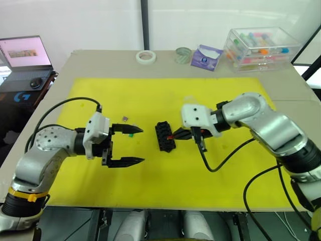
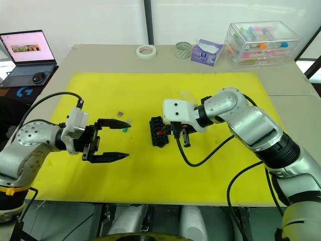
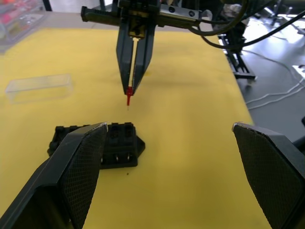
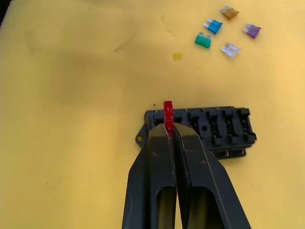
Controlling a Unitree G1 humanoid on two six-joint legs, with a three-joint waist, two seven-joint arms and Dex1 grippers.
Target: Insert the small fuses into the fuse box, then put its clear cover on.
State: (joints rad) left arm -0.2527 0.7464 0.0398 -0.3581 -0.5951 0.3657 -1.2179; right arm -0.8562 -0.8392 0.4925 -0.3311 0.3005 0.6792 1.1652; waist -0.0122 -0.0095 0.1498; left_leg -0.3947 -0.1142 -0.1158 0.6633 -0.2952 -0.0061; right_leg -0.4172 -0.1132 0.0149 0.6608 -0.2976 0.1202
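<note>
Pinching a red fuse (image 4: 168,112) between closed fingertips, right hand (image 4: 169,131) poised just beside the fuse box (image 4: 205,128), at its end slot; fuse upright, apparently not yet seated, contact with the box not resolvable. Fuse box lying on the yellow mat (image 1: 225,175) near the mat's centre, slots facing up and visibly vacant in right wrist view. Left hand (image 1: 131,146) spread wide, holding nothing, hovering over the mat on the robot's left of the box, well apart from it. Four loose fuses grouped on the mat beyond the box from the right wrist: green fuse (image 4: 203,40), blue fuse (image 4: 213,26), purple fuse (image 4: 251,31), clear-grey fuse (image 4: 230,49); a fifth, amber fuse (image 4: 229,13), just past them. None touching each other. In head view, this group sitting close to the upper finger of the left hand. Clear cover (image 3: 39,88) resting on the mat, apart from the box, on its far side toward the right arm. Desk (image 1: 100,63) back edge: tape roll (image 1: 146,56), large clear box of coloured tubes (image 1: 261,46). Laptop (image 1: 26,52) off to the robot's left.
</note>
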